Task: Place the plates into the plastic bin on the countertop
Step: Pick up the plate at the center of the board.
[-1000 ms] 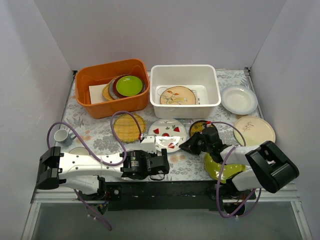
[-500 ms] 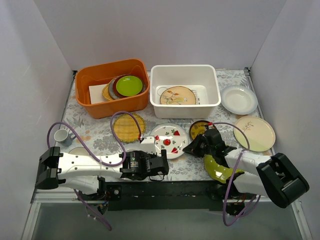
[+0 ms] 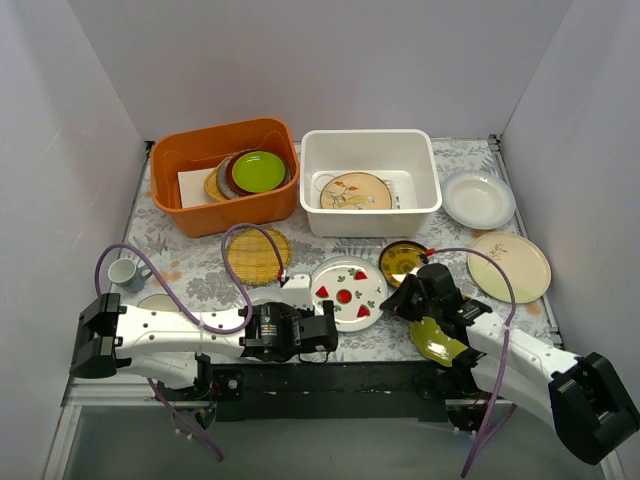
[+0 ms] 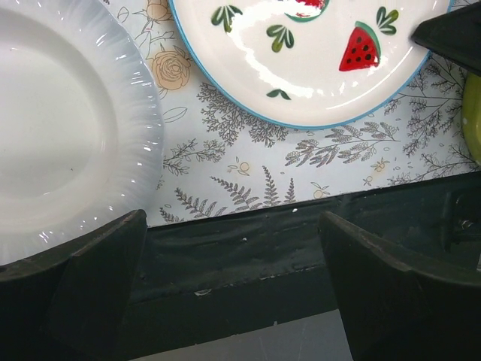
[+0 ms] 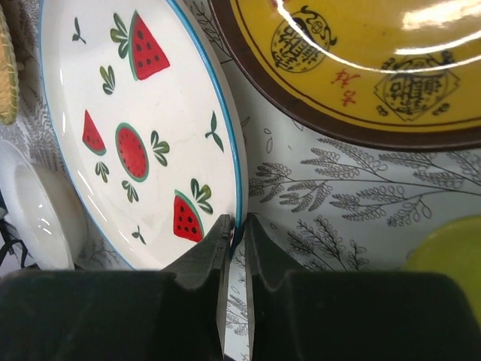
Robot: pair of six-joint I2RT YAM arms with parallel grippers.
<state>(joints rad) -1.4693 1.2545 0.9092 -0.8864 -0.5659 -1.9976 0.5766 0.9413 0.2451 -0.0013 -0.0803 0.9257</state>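
My right gripper [image 3: 392, 300] is shut on the right rim of the white plate with red watermelon motifs [image 3: 347, 292]; the wrist view shows the blue rim of that plate [image 5: 143, 128] pinched between the fingers [image 5: 238, 226]. The small dark-and-gold plate [image 3: 403, 262] lies just behind it, and a green plate [image 3: 435, 340] sits under the right arm. My left gripper [image 3: 325, 335] stands open at the countertop's near edge, holding nothing [image 4: 233, 278]. The white plastic bin [image 3: 370, 145] at the back holds the tan bird plate [image 3: 356, 191].
A woven yellow plate [image 3: 258, 253], a cream plate [image 3: 509, 266] and two white plates [image 3: 478, 198] [image 4: 60, 135] lie on the countertop. The orange tub [image 3: 225, 175] stands back left with green and maroon plates. A small cup [image 3: 124, 272] sits far left.
The right gripper has carried the watermelon plate right and toward the near edge, and the right arm has swung outward. The left arm has stayed put.
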